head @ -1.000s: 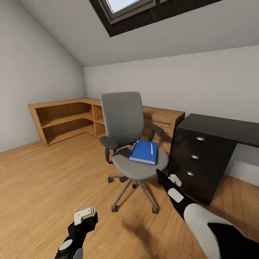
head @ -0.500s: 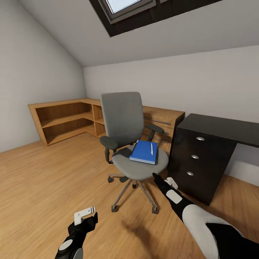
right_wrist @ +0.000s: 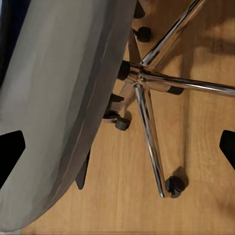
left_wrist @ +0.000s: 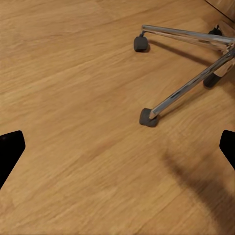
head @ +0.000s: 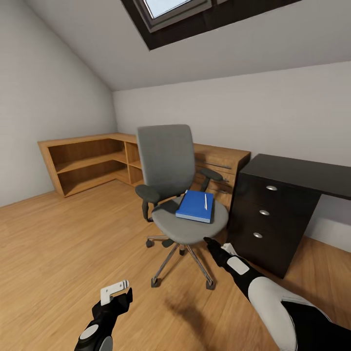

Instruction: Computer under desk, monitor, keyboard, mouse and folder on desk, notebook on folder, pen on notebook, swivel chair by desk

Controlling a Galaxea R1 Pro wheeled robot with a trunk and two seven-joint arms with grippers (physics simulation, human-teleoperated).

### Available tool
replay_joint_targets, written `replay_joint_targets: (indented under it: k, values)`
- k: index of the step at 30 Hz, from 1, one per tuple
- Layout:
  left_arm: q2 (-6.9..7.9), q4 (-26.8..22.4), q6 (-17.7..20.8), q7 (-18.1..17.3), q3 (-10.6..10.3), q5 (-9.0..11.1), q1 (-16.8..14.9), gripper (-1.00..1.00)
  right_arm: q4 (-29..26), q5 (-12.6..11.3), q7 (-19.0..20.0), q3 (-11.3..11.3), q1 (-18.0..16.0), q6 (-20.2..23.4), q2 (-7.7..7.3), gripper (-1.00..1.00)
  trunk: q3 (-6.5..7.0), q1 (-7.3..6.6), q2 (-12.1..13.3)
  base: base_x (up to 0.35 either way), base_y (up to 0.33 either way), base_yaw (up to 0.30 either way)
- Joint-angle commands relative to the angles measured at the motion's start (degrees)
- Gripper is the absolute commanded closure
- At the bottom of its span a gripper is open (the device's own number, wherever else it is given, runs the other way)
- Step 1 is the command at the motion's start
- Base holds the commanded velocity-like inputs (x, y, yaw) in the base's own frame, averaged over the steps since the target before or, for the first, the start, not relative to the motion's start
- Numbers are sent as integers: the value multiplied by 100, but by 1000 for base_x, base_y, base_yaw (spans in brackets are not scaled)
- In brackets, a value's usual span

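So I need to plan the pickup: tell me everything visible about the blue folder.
The folder is a flat, bright blue rectangle with a paler edge along its near side, smooth like plastic or card. It lies closed and flat on the grey seat of the swivel chair, toward the seat's desk-side half, turned slightly askew. A slim white pen rests on top of it. Nothing else touches it.

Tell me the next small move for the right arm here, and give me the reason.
Probably raise the right gripper and carry it forward over the seat edge toward the folder. The gripper sits low at the front rim of the swivel chair, open, with the seat's side looming in the right wrist view, while the folder, the pen on it, lies higher on the seat.
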Motion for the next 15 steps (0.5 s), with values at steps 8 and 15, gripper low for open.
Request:
replay_joint_targets:
  k: [8,15]
  values:
    - [2,-8,12,45,-9,53,-3,-100,-10,1,37,-55,-2,48,1,-100,-6,-1,-2,148,118,0]
    - [2,-8,9,45,-9,54,-4,-100,-11,6,42,-49,-2,50,1,-100,-6,-1,-2,155,54,0]
